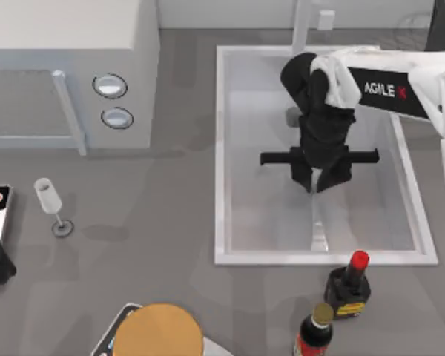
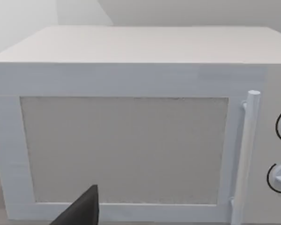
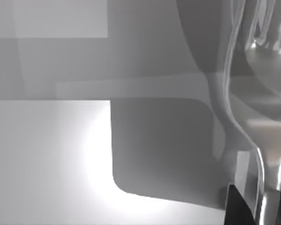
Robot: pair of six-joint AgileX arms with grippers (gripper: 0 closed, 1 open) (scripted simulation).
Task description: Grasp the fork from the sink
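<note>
right gripper [image 1: 320, 185] pinching slim shiny metal fork [image 3: 262, 140], inside smooth rectangular sink [image 1: 222, 148]

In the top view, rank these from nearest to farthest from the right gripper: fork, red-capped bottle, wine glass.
From the right gripper:
1. fork, directly beneath it in the sink.
2. red-capped bottle, outside the sink's front rim.
3. wine glass, far left.

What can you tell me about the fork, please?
The fork looks like pale, polished silvery metal, slim, with tines and a narrow neck running into a long handle. In the top view its handle lies along the floor of the sink, pointing toward the near rim. The right gripper stands over its other end, a dark finger on either side of the neck.
</note>
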